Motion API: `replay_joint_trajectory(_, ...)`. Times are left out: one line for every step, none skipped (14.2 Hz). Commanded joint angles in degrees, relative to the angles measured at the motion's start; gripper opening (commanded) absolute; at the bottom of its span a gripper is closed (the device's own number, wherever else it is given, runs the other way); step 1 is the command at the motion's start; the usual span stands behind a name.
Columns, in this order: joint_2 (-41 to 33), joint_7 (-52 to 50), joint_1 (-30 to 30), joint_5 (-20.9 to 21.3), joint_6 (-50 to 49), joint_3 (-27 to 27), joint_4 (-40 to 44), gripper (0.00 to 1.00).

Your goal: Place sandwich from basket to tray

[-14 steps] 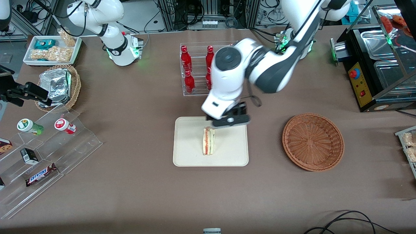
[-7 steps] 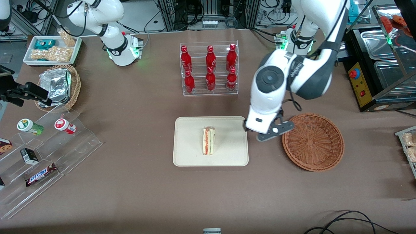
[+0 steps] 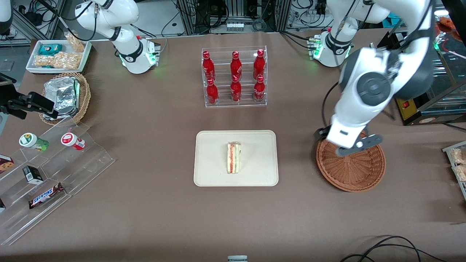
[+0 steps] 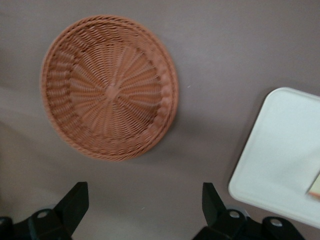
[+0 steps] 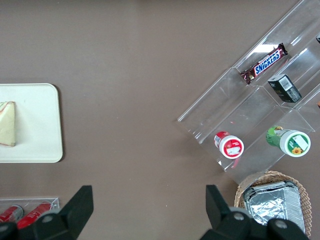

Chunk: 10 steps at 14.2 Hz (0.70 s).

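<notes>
The sandwich (image 3: 233, 157), a pale wedge with red and green filling, stands on its edge near the middle of the cream tray (image 3: 211, 160). Nothing touches it. The reddish-brown wicker basket (image 3: 355, 171) has nothing in it and lies beside the tray, toward the working arm's end of the table. My gripper (image 3: 346, 143) hovers above the basket's rim, on the side farther from the front camera. In the left wrist view the gripper (image 4: 144, 200) is open and holds nothing. That view also shows the basket (image 4: 110, 87), the tray (image 4: 285, 160) and a corner of the sandwich (image 4: 315, 186).
A clear rack of red bottles (image 3: 235, 76) stands farther from the front camera than the tray. A tan basket of foil packets (image 3: 65, 96), a white snack tray (image 3: 58, 56) and an acrylic stepped shelf (image 3: 51, 171) lie toward the parked arm's end. A black appliance (image 3: 418, 83) sits at the working arm's end.
My gripper has swung away from above the tray, toward the working arm's end, and is now over the basket. The sandwich stayed in place on the tray.
</notes>
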<state>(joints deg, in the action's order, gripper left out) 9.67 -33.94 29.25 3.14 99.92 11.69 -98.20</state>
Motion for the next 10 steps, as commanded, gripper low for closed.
replay_joint_trajectory(-8.07, 6.32, 0.63, -0.68, -6.29, 2.63, -3.14, 1.00)
replay_joint_trajectory(-9.91, 8.34, 0.63, -0.68, -8.32, 3.25, -3.14, 1.00)
replay_joint_trajectory(-11.23, 10.02, 0.46, -0.68, -9.21, 3.34, -3.14, 1.00)
replay_joint_trajectory(-11.94, 11.51, -0.24, -0.77, -9.83, 3.34, -3.23, 1.00)
replay_joint_trajectory(-11.69, 12.57, -5.99, -1.55, -10.09, 1.43, -3.14, 1.00)
replay_joint_trajectory(-11.95, 13.89, -8.40, -2.60, -10.18, -2.42, -3.05, 1.00)
replay_joint_trajectory(-12.04, 15.03, -11.47, -2.79, -10.19, -3.50, -3.14, 1.00)
replay_joint_trajectory(-12.21, 17.04, -14.19, -2.87, -10.27, -5.78, -3.14, 1.00)
replay_joint_trajectory(-12.39, 19.41, -17.18, -2.96, -10.36, -7.63, -3.14, 1.00)
replay_joint_trajectory(-12.48, 21.27, -19.39, -2.96, -10.80, -9.13, -3.05, 1.00)
